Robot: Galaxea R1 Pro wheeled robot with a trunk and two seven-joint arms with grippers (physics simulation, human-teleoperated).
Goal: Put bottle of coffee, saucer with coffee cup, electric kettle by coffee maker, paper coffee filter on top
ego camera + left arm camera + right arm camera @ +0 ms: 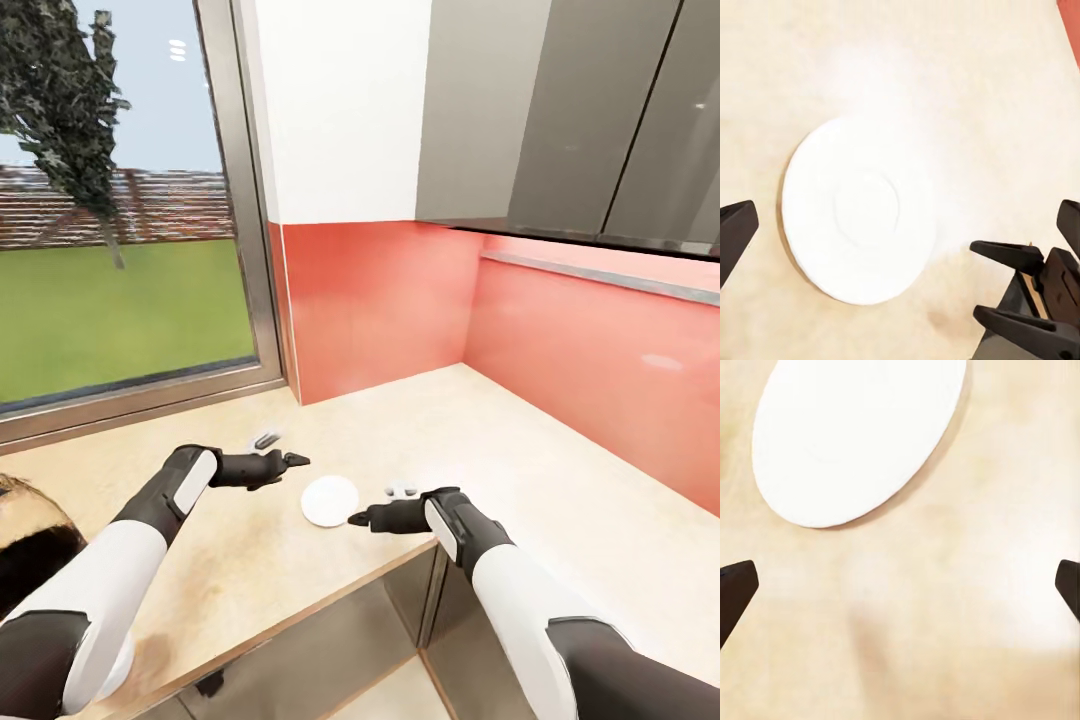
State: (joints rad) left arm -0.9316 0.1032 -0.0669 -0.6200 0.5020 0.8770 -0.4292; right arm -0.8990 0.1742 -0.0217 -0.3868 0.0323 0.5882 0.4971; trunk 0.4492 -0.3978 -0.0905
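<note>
1. My left pincer (pixel 298 460) hangs over the tabletop (pixel 520 450), just beside the saucer (pixel 330 499), on the window (pixel 120 200) side of it
2. Its fingers stand wide apart, released, holding nothing; the left wrist view shows one dark fingertip (pixel 735 232) at each edge with the saucer (pixel 859 210) lying flat between them
3. My right pincer (pixel 356 519) reaches in from the other side, its tips close against the saucer's near rim; whether they touch it I cannot tell
4. It too is released: in the right wrist view its tips sit far apart, the saucer (pixel 859 435) ahead of them and bare wood between
5. The saucer sits alone near the tabletop's front edge, well apart from the red backsplash (pixel 400 300)
6. The right pincer (pixel 1020 292) also shows in the left wrist view, beside the saucer
</note>
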